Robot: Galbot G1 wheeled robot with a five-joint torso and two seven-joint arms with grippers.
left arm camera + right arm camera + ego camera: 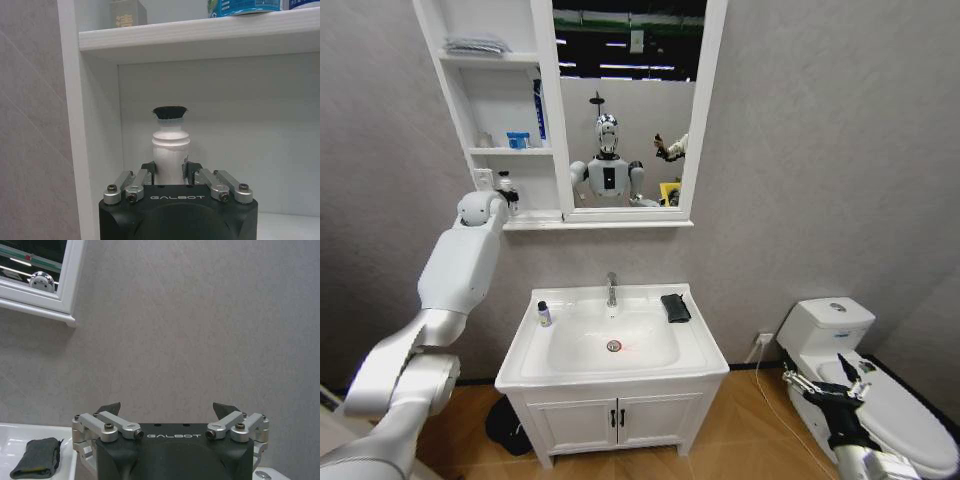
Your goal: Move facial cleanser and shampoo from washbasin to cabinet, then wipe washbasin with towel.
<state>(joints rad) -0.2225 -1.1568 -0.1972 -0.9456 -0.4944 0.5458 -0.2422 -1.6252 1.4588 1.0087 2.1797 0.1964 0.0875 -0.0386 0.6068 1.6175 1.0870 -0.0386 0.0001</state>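
From the head, we see our left gripper [506,196] at the cabinet's [548,110] lowest shelf. At our left wrist, the fingers [148,169] clamp a white bottle [170,150]. Our right gripper [170,412], spread wide, hangs near the toilet; the towel [36,457] lies on the washbasin [15,434].

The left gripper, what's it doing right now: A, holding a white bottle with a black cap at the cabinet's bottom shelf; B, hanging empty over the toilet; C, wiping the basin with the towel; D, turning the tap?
A: the left gripper has its fingers closed around a white bottle with a black cap, up at the lowest shelf of the cabinet.
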